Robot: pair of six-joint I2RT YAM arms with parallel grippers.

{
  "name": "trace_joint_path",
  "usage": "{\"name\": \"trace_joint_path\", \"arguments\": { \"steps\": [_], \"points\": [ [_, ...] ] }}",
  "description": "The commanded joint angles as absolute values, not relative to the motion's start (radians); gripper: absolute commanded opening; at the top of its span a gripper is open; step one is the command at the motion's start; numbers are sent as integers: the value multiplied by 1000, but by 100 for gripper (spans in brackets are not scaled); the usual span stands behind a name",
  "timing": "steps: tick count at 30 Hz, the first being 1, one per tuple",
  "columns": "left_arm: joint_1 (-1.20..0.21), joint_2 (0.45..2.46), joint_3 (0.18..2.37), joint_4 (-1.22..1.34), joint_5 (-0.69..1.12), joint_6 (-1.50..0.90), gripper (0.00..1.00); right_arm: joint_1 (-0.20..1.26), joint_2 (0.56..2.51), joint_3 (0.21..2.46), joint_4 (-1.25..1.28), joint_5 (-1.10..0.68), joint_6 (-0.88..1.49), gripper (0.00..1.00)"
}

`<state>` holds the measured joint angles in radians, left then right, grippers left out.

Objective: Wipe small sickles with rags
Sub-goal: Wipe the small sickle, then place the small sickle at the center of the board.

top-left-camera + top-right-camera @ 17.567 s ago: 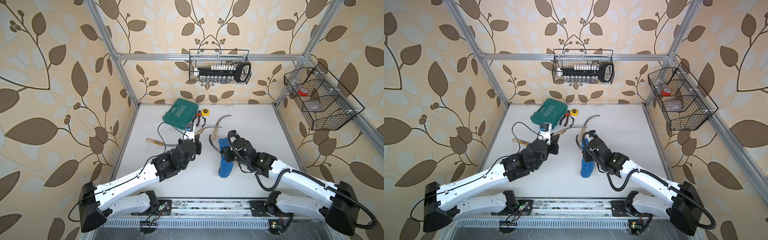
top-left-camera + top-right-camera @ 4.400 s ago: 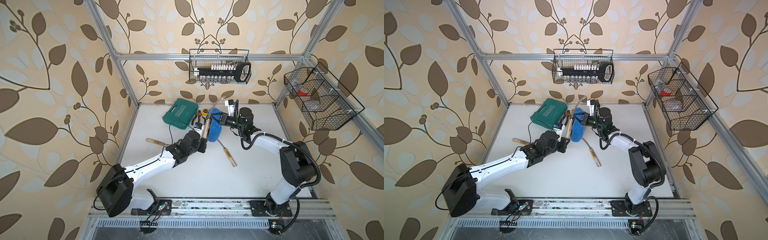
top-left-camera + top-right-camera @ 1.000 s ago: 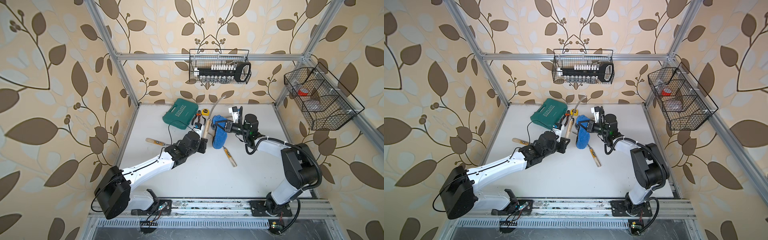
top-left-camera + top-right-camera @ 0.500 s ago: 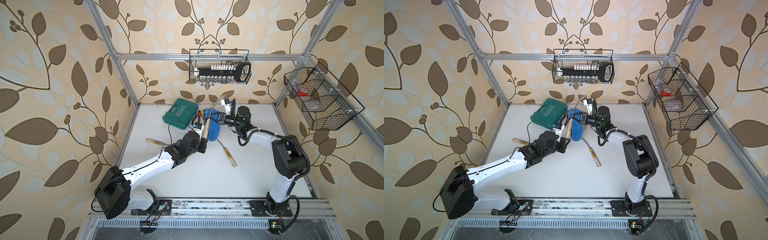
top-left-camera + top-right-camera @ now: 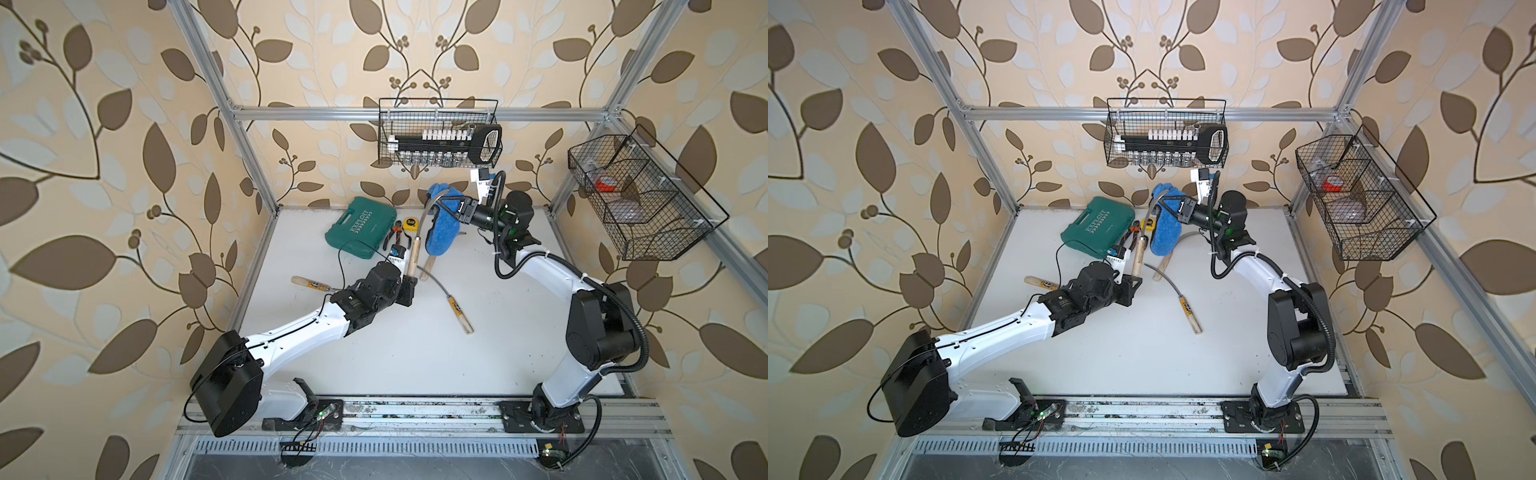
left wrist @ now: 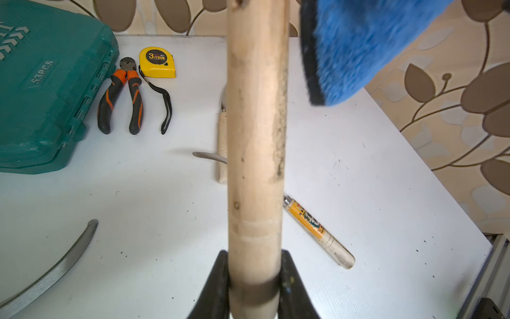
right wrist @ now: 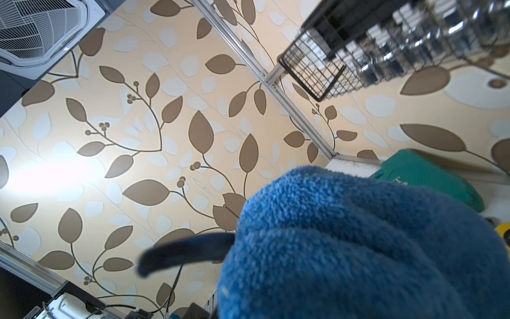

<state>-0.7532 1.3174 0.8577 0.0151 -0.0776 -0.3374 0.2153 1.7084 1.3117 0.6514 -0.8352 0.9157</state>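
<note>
1. Sickle (image 5: 414, 255) stood near upright, clear of the white table (image 5: 374, 353). The left gripper (image 5: 409, 278) was clamped on the butt end of the pale handle, jaws tight on the wood on both sides.
2. The dark blade rose straight out ahead of the left gripper, then curved over into the rag (image 5: 442, 232).
3. The rag was pinched in the right gripper (image 5: 446, 205), jaws narrow on the cloth. The blue pile draped below that gripper and folded over the upper blade.
4. From the right wrist, a dark curved strip (image 7: 187, 248) poked out of the cloth. It was blurred, and I could not tell which part of the blade it was.
5. A plain-handled sickle (image 5: 428, 266) lay flat on the table under the hanging rag, just ahead of the left gripper.
6. A labelled sickle (image 5: 459, 311) lay beside the left gripper on the right gripper's side, its tip crossing the plain handle.
7. A far sickle (image 5: 309, 283) lay behind the left gripper, on that arm's outer side.
8. A teal tool case (image 5: 360, 226), pliers (image 6: 121, 96) and tape measure (image 6: 157, 62) sat ahead of the left gripper, away from the right one.
</note>
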Motion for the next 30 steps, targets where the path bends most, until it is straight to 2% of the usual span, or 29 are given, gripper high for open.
{"name": "trace_joint_path", "arguments": {
  "steps": [1,6,11,15,19,23,30],
  "points": [
    [-755,1320,887,23,-58,-318,0,190,1656,1374,640,-854,912,0],
    [-755,1326,891,21,-77,-314,0,152,1585,1320,646,-844,908,0],
    [-755,1337,909,-12,-129,-323,0,125,1425,1117,645,-790,852,0],
    [-755,1331,907,-78,-240,-347,0,110,1214,893,552,-668,751,0],
    [-755,1313,893,-232,-393,-425,0,109,973,666,435,-492,642,0],
    [-755,1271,871,-390,-463,-495,0,108,766,508,375,-354,612,0],
    [-755,1177,772,-535,-483,-632,0,107,589,401,181,-382,599,0]
  ]
}}
